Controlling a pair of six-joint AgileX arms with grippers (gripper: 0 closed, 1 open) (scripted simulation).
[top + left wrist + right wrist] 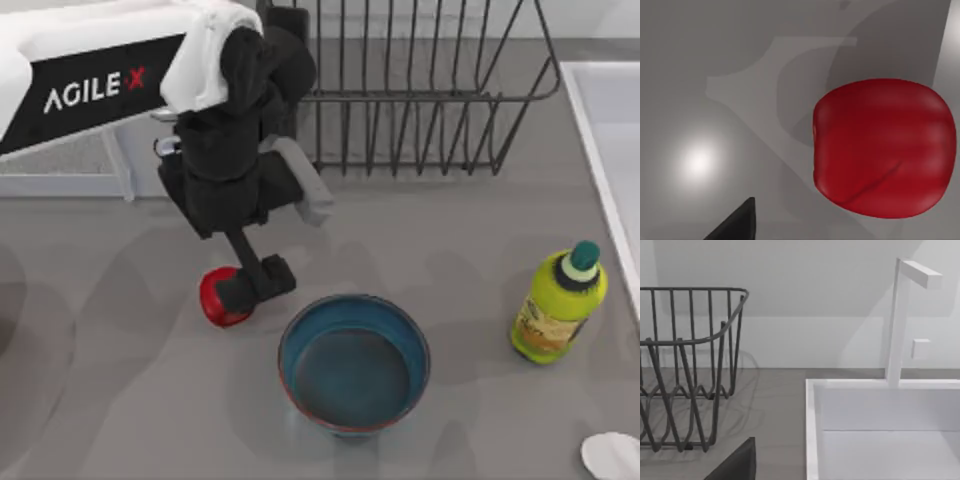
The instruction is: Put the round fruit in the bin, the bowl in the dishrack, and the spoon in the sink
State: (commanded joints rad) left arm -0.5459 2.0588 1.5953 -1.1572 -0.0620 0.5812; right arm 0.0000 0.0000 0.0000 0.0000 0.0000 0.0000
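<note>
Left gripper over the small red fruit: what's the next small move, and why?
Probably a short further descent, then close. In the top view the left gripper sits right at the glossy red round fruit, which lies on the grey table beside the wide blue bowl; the left wrist view shows the fruit close, off centre and ungrasped.

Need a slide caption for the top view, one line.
Left gripper lowered at small glossy red fruit beside wide blue bowl, dark wire dishrack behind.
</note>
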